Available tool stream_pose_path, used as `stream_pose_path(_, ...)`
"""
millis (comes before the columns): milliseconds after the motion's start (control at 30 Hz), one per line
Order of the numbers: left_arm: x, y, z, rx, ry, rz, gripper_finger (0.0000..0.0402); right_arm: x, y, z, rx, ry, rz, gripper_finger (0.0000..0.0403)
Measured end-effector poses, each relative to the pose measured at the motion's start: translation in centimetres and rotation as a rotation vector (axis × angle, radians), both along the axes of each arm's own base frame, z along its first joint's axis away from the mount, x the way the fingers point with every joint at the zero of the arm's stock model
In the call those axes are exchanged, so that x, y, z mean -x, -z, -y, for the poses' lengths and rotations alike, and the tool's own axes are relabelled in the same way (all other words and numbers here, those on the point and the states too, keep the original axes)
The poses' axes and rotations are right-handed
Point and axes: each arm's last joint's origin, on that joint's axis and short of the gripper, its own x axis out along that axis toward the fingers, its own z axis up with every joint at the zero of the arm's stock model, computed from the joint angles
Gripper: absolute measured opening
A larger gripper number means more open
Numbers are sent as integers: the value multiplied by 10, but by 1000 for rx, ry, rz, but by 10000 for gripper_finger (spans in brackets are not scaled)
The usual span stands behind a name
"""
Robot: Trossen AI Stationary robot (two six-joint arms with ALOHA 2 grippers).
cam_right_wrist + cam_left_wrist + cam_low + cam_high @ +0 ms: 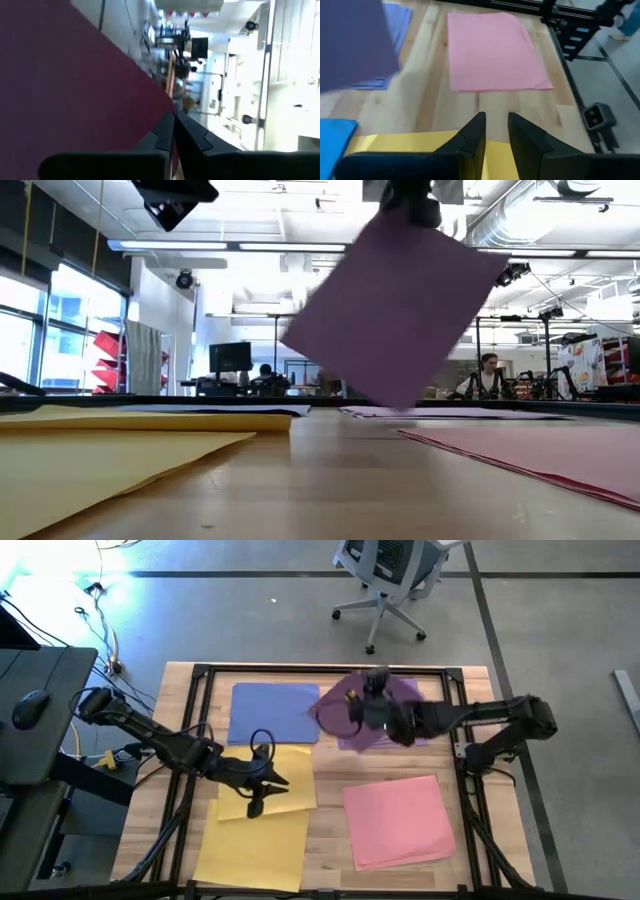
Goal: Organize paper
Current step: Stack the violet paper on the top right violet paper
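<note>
on the wooden table [330, 790], going left to right, 2 overlapping plain yellow sheets [262, 825] lie at the near left with their long sides running roughly front to back, a periwinkle blue stack [273, 712] sits behind them, a purple pile [400, 715] lies at the far middle, and a slightly skewed pink stack [400, 820] rests at the near right. the left gripper [495, 135] hovers over the yellow sheets with its fingers a little apart and nothing between them, while the right gripper [173, 131] is clamped on the edge of 1 purple sheet [395, 305], which hangs tilted in the air above the purple pile with a corner pointing down. no writing or labels show on any sheet.
</note>
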Motion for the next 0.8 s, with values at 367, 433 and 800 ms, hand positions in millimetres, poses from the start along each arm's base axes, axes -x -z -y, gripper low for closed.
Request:
stream_pose_path(367, -10, -3, -36, -182, -55, 12, 62, 7, -45, 58, 87, -92, 104, 0)
stream_pose_path(433, -12, -3, -47, -230, -68, 12, 62, 10, -38, 59, 19, -126, 66, 0)
stream_pose_path(800, -15, -13, -105, -405, -181, 25, 62, 27, 51, 33, -519, -236, -196, 0)
